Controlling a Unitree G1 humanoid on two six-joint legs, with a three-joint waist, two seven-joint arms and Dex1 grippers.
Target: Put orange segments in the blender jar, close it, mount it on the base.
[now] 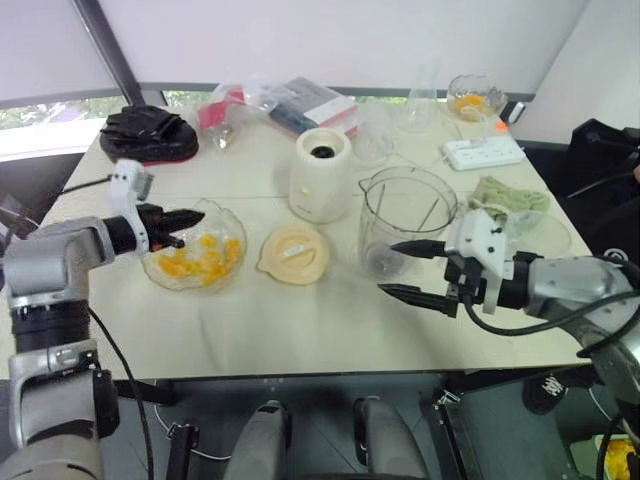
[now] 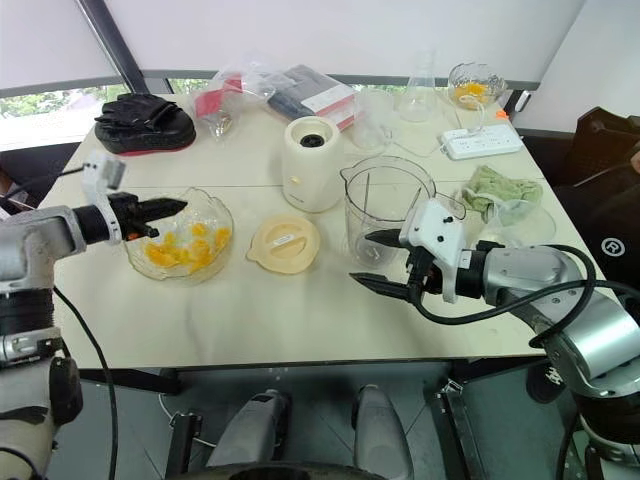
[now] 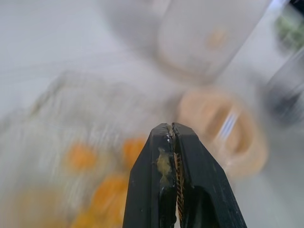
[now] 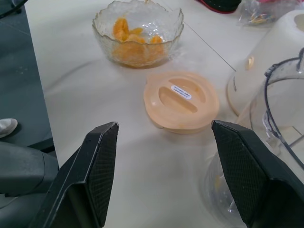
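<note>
Whether the closed left gripper (image 1: 192,216) pinches anything above the glass bowl (image 1: 228,222) of orange segments (image 1: 195,262) stays unclear. The right gripper (image 2: 364,260), part open and empty, partly hides the blender jar (image 2: 385,205); beside the jar lies the lid (image 2: 285,243) and behind it stands the base (image 2: 311,160).

One bench (image 1: 300,330) carries one jar (image 1: 405,215), one base (image 1: 320,175), one lid (image 1: 293,254) and one power strip (image 1: 483,152). Two glass bowls hold orange segments (image 1: 195,260): one (image 1: 228,225) by the left edge, one (image 1: 475,97) at the far right corner. Segments heaped, uncountable.
</note>
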